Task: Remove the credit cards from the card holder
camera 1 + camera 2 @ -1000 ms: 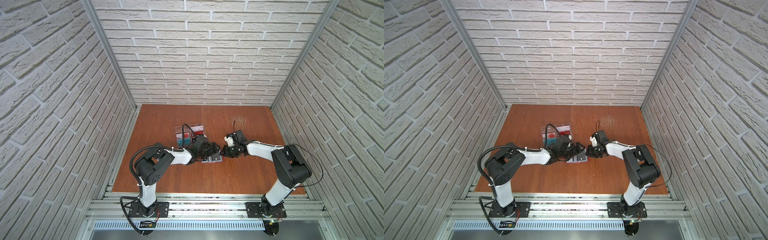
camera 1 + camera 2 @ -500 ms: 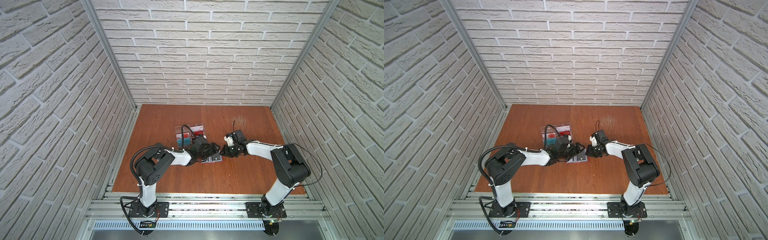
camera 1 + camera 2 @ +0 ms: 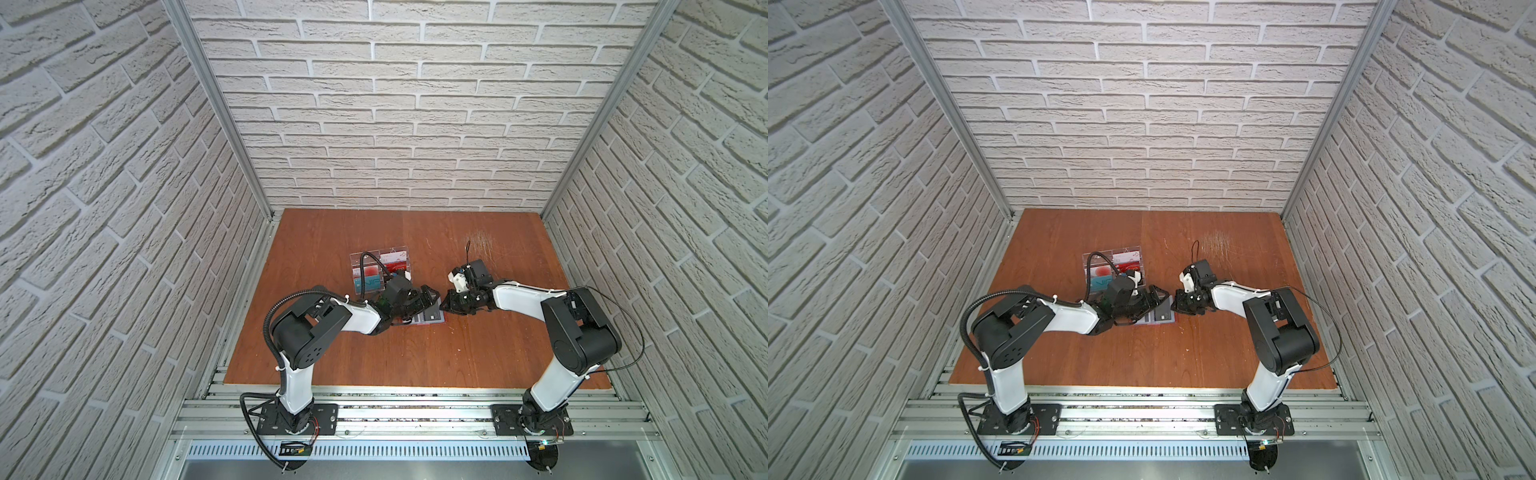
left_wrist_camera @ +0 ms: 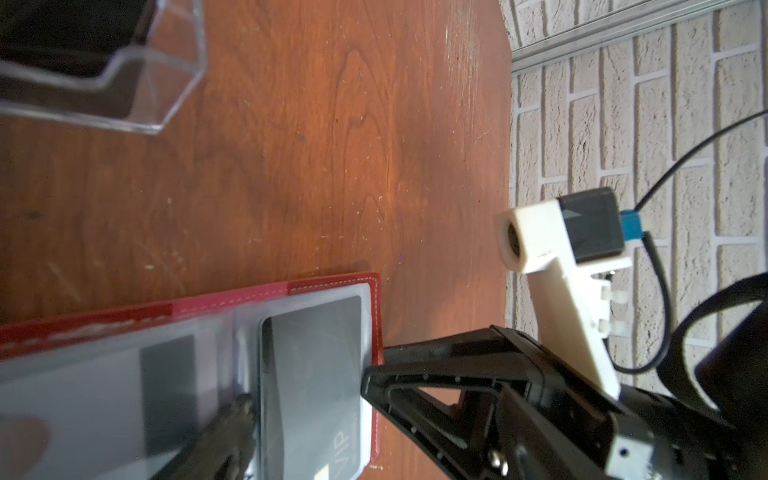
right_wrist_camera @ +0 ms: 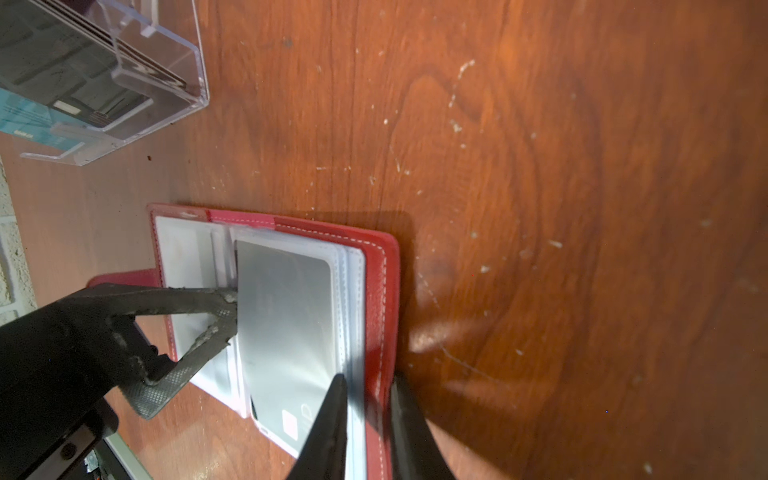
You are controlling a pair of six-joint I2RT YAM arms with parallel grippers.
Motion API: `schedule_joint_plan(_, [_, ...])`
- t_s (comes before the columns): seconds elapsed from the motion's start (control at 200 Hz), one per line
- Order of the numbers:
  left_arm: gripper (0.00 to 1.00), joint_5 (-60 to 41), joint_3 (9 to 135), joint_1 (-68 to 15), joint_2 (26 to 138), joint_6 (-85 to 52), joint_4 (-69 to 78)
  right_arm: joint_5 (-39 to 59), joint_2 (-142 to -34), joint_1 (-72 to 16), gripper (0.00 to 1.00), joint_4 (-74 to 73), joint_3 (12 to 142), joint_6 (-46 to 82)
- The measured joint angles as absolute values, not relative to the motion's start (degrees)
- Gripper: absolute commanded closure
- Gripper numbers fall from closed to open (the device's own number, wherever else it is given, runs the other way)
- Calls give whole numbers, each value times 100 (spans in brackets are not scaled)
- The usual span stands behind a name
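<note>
The red card holder [image 5: 380, 291] lies open on the table, also seen in both top views [image 3: 419, 320] [image 3: 1148, 318]. A dark grey credit card [image 5: 286, 316] [image 4: 311, 374] sits inside its top translucent sleeve. My right gripper [image 5: 365, 411] [image 3: 446, 305] is shut on the holder's outer edge. One finger rests on the sleeve and the other is outside the red cover. My left gripper [image 3: 424, 297] is open. One of its fingertips [image 5: 228, 309] presses by the card's spine-side edge. Another dark card [image 4: 166, 386] shows under the opposite page's sleeve.
A clear acrylic tray [image 3: 380, 266] [image 5: 104, 83] with teal and red cards stands just behind the holder, close to the left arm's wrist. The brick side walls [image 3: 208, 249] enclose the wooden table [image 3: 478, 353].
The right gripper's jaws have narrowed slightly on the holder's edge. Both arms have stayed almost where they were.
</note>
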State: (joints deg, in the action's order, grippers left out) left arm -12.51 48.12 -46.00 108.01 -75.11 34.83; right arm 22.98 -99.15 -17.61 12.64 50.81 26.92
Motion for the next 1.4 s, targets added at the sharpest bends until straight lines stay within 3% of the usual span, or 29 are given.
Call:
schedule_joint_plan(0.74, [16,-1319,4541,-4591,10829,-7572,4040,2418,-9974,-1728,83,1179,5081,2829])
schedule_joint_plan(1.295, [23,-1459,4383,-4600,10840,-7629,4375,2458,-9998,-1721,83,1129,5085,2836])
schedule_joint_plan(1.4, [29,-1459,4383,-4600,10860,-7631,4377,2469,-9998,-1721,83,1122,5085,2856])
